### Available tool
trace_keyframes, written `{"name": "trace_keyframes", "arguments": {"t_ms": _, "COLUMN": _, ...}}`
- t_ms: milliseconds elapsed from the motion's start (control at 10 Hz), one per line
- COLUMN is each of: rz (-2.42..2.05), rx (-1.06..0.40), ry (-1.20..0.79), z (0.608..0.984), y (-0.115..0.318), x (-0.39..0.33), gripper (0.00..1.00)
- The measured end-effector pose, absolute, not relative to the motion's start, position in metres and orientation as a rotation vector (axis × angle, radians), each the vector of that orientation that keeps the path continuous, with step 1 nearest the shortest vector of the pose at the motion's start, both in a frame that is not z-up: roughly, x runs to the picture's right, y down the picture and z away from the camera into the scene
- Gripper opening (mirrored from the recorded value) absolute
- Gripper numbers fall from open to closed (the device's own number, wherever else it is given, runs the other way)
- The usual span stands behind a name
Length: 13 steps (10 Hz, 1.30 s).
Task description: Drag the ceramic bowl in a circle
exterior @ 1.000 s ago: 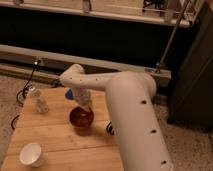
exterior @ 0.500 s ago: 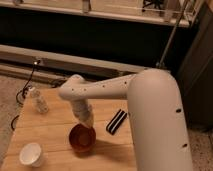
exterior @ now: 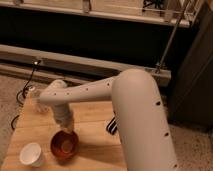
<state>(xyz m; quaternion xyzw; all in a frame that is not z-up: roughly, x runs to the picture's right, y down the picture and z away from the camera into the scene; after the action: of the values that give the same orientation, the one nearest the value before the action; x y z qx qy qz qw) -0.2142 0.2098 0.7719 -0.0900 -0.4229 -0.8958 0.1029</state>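
Ceramic bowl (exterior: 63, 146) sits on the wooden table (exterior: 91, 150) in the lower left of the frame, with the gripper (exterior: 67, 131) coming down onto its upper rim, jaws closed and apparently pinching that rim. The nearest hazard is the white cup (exterior: 30, 154) just left of the bowl: a circle swung wide toward the lower left would probably knock or push it. A pinch on one edge may also let the glossy rim slip out or tip the bowl if the pull is too fast or lifts at all. To the right, a dark object (exterior: 112, 125) lies near the middle of the table, half hidden behind the robot's arm (exterior: 135, 115), and limits the sweep that way. A pale clear container (exterior: 34, 95), too dim to identify, stands in the table's upper left corner, well apart from the bowl
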Motion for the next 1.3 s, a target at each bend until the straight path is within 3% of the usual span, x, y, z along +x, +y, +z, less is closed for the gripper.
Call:
{"name": "trace_keyframes", "arguments": {"t_ms": 300, "rz": -2.737, "rx": -0.091, "ry": -1.198, "z": 0.800, "y": 0.164, "x": -0.273, "gripper": 0.00}}
{"name": "trace_keyframes", "arguments": {"t_ms": 600, "rz": -2.735, "rx": -0.035, "ry": -1.149, "z": 0.842, "y": 0.120, "x": -0.291, "gripper": 0.00}}
{"name": "trace_keyframes", "arguments": {"t_ms": 1000, "rz": -2.626, "rx": -0.166, "ry": -1.110, "z": 0.890, "y": 0.086, "x": -0.233, "gripper": 0.00}}
{"name": "trace_keyframes", "arguments": {"t_ms": 1300, "rz": -2.482, "rx": -0.336, "ry": -1.089, "z": 0.895, "y": 0.097, "x": -0.142, "gripper": 0.00}}
